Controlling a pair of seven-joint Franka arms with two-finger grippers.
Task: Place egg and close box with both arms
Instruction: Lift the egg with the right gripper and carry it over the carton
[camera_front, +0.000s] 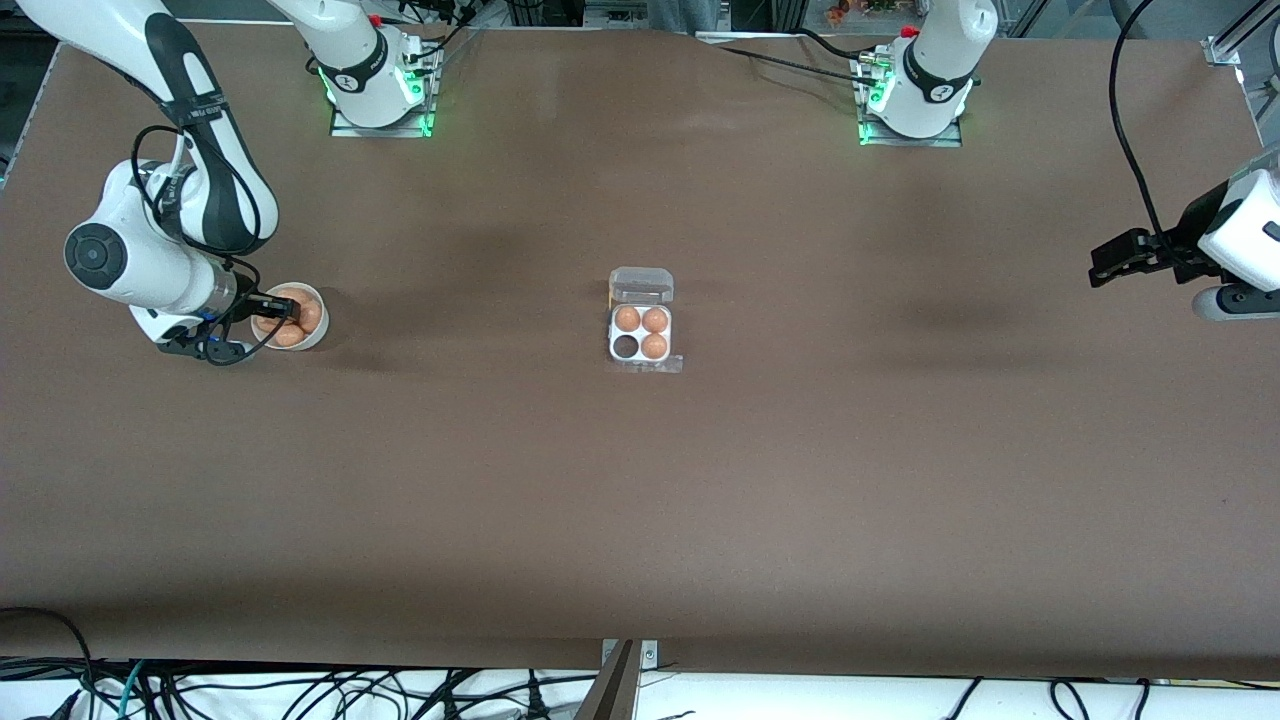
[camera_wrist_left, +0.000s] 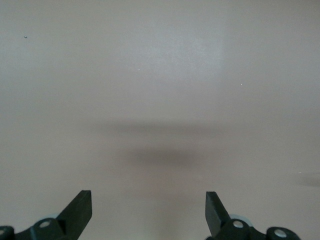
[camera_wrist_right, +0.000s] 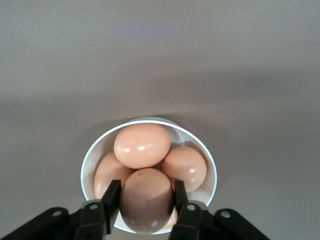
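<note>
Front view gives me the brown table first, with my right arm bent down at its own end and my left arm waiting at the other. Well away from both pincers, mid-table between them, sits the box, lid open, three eggs in its cells and one cell empty. My right gripper is down in the white bowl, clenched on the egg, other eggs touching it. My left gripper hangs released over bare table.
</note>
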